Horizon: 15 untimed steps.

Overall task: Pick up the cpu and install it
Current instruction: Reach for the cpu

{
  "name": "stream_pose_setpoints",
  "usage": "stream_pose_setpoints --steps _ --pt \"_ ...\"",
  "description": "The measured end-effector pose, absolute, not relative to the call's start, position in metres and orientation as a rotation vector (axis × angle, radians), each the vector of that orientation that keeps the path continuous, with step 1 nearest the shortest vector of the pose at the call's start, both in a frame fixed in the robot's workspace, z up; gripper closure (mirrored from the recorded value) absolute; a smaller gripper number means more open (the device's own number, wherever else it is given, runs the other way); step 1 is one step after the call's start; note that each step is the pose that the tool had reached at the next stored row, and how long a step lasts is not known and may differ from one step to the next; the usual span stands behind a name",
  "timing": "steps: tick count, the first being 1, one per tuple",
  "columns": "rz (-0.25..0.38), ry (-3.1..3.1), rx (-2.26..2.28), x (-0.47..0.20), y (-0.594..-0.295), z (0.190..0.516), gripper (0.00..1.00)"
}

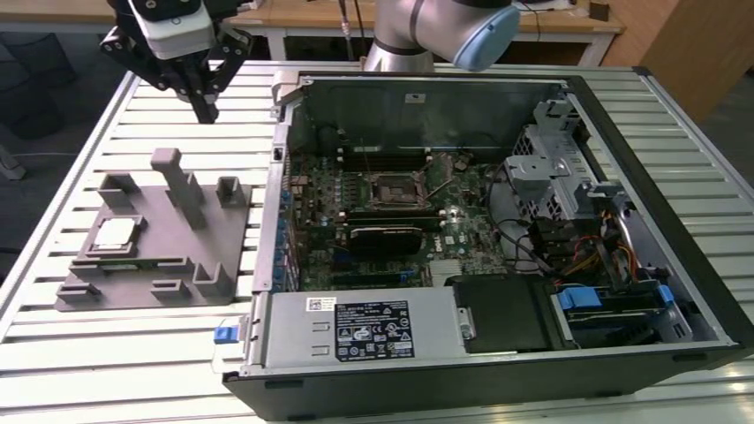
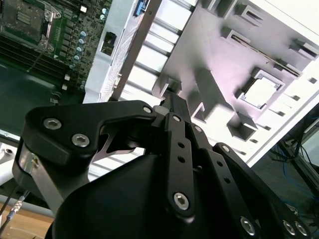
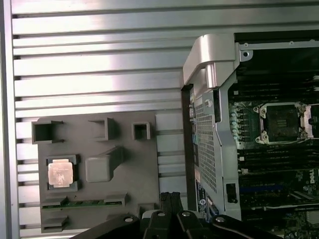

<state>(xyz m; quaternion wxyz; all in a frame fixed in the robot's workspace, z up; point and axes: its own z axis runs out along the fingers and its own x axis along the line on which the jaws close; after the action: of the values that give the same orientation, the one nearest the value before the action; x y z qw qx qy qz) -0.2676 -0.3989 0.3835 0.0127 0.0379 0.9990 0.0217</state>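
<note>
Currently jaws closed, empty, hovering near grey tray (image 1: 159, 240); cpu (image 1: 115, 233) seated in tray pocket.

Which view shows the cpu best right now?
The first wrist view: it looks straight down on the cpu, unobstructed in its tray pocket. The exterior view shows it small and oblique; the second wrist view shows it glare-washed.

Nothing printed could be read. In the exterior view, a large black-and-white printed label (image 1: 374, 329) lay on the silver metal power-supply box (image 1: 295, 340) inside the open black computer case (image 1: 471, 389). Its lines of print and symbols were too small to make out. Just beside it sat a small white sticker (image 1: 320, 304), equally illegible. Any print on the pale silver-grey top of the small square cpu (image 3: 61, 174) was too small to tell.
</note>
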Motion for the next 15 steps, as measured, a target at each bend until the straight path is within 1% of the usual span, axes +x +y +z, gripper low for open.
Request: stream_pose_setpoints --steps 15 --pt "0.068 3.114 0.118 -0.295 -0.399 0.382 0.89"
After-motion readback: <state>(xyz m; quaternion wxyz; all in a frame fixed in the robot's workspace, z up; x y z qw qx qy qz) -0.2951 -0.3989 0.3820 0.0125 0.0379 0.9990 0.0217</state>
